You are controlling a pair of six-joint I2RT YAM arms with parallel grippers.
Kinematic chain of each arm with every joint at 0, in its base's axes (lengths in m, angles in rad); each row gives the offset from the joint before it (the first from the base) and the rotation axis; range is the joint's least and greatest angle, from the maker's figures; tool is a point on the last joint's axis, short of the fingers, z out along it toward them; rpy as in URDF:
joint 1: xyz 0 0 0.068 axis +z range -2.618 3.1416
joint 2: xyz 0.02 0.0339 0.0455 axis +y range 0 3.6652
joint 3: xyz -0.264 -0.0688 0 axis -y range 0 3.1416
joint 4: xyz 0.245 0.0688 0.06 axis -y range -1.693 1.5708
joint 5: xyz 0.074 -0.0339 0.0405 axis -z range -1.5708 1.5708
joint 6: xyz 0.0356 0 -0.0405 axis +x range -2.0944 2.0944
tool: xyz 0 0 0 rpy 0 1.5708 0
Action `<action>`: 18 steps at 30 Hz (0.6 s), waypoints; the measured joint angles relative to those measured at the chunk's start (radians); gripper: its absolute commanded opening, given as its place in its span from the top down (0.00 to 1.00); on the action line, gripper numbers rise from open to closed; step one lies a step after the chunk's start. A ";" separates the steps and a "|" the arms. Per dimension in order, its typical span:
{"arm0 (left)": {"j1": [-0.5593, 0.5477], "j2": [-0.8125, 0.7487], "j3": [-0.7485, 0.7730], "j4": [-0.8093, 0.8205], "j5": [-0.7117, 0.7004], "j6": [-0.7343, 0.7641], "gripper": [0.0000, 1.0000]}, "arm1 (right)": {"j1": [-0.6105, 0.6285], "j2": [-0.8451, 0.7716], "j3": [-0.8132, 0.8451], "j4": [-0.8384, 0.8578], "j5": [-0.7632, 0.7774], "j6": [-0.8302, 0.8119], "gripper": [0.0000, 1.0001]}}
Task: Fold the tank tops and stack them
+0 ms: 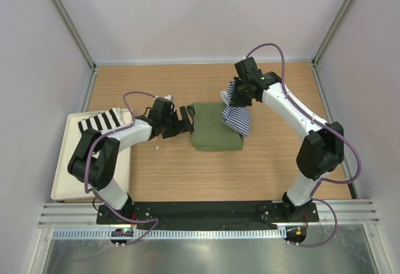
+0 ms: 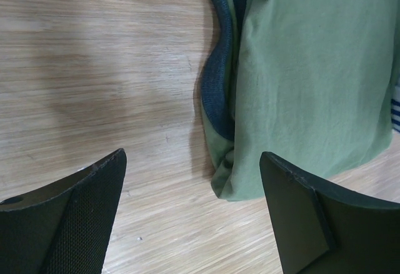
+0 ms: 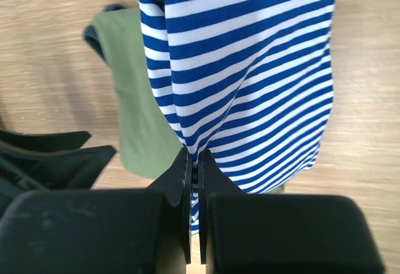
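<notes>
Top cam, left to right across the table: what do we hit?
white tray → left gripper, open → olive green tank top, folded → striped tank top, hanging from the shut right gripper

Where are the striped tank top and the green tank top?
striped tank top [image 3: 250, 67], right wrist view, middle of the hanging cloth.
green tank top [image 1: 214, 135], top external view, middle of the folded cloth.

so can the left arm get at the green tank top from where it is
Probably yes: the left gripper is open right beside the green tank top, nothing between. The striped top, pinched by the right gripper, hangs over its opposite side.
</notes>
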 measured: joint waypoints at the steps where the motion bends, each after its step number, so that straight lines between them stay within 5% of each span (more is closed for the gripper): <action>1: -0.002 0.009 0.004 0.000 0.002 0.001 0.14 | 0.024 0.011 0.031 -0.006 0.023 0.004 0.99; 12: -0.006 0.055 0.025 -0.002 0.014 0.003 0.14 | 0.219 0.241 0.179 -0.046 0.166 0.059 0.94; 13: -0.003 0.054 0.024 -0.002 0.012 0.001 0.14 | 0.233 0.271 0.184 -0.048 0.173 0.066 0.80; 18: 0.027 0.024 -0.018 0.019 0.003 -0.025 0.14 | 0.287 0.377 0.204 -0.033 0.195 0.089 0.47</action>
